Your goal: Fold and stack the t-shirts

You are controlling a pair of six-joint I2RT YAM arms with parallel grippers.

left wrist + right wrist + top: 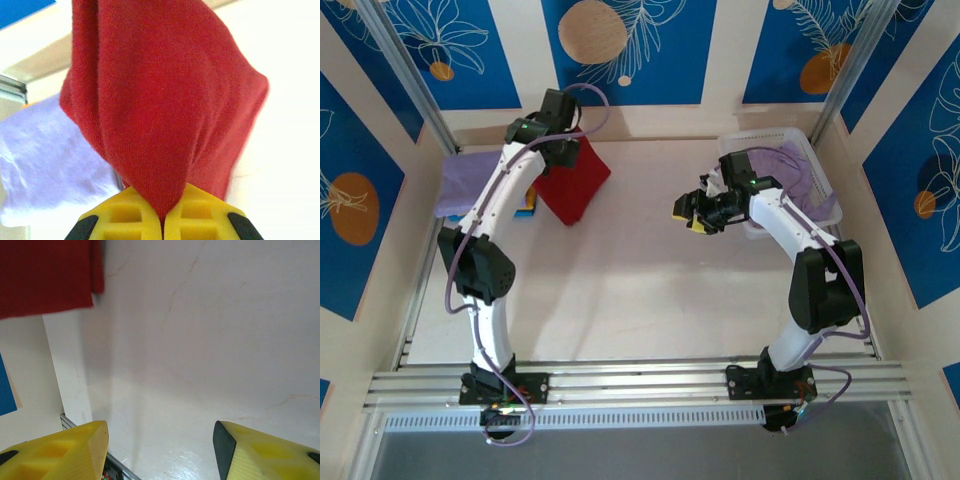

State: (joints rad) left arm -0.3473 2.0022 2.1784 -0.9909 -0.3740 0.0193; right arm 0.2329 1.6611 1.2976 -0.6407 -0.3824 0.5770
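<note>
1. Red cloth: the dark red t-shirt (165,100) is pinched between the two yellow fingers of my left gripper (162,220). The jaws are pressed together on a gathered fold at its lower tip.
2. In the left wrist view, the shirt rises from the jaws toward 12 o'clock and spreads wide above them.
3. In the top view, my left gripper (565,148) sits at about 11 o'clock on the table (640,290). The dark red t-shirt (575,182) hangs from it as a diamond shape, lower corner toward 6 o'clock.
4. A pale lavender t-shirt (465,180) lies flat at 9 o'clock of the red one, near the left wall. The left wrist view shows it (45,155) at 10 o'clock of the jaws.
5. A patch of blue and orange-yellow cloth (528,207) shows beside my left arm, partly hidden.
6. My right gripper (698,212) hangs over the table at about 3 o'clock, well apart from the red shirt. Its jaws (160,450) stand wide apart with nothing between them.
7. In the right wrist view, the red shirt (45,275) lies at 10 o'clock of the jaws.
8. The white basket (770,134) stands at 2 o'clock, holding lavender cloth (800,180).
</note>
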